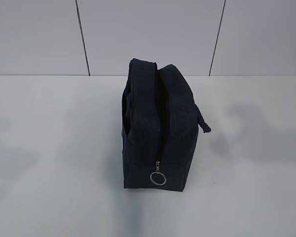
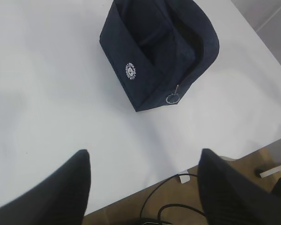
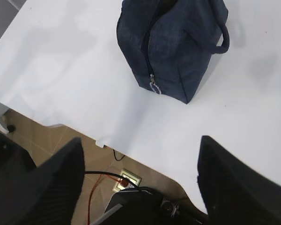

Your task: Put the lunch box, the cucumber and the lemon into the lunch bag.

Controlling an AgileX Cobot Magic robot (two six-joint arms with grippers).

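lunch bag (image 1: pixel 160 126): dark navy, boxy, standing upright on the white table (image 1: pixel 49 163), roughly mid-table in the exterior view, narrow end facing the camera.
top opening: zipper line runs along the top and down the near end; the top gapes in a dark slit. Left wrist view shows the mouth open with dark inner walls; contents cannot be made out.
ring pull (image 1: pixel 158 178): silver, hanging low on the near end panel, just above the table. Also seen in the left wrist view (image 2: pixel 172 98) and the right wrist view (image 3: pixel 154 88).
logo (image 2: pixel 130 71): round white print on the bag's side panel, seen in the left wrist view; only a sliver of white shows at the bag's left edge in the exterior view.
strap handle (image 3: pixel 223 37): loop sticking out on the bag's right side; visible as a short dark stub in the exterior view (image 1: pixel 203 123).
left gripper (image 2: pixel 145 187): two dark fingers (image 2: pixel 61 192) spread wide, nothing between them, raised over the near table edge, well apart from the bag (image 2: pixel 159 51).
right gripper (image 3: pixel 140 183): fingers (image 3: pixel 239 183) likewise spread wide, holding nothing, above the table edge and floor, well clear of the bag (image 3: pixel 178 42).
arms in exterior view: neither one shows.
below table edge: cables and a floor outlet (image 3: pixel 127 179) in the right wrist view; black cable (image 2: pixel 171 185) in the left wrist view.
background: pale wall panels (image 1: pixel 148 34) with dark seams behind the table.
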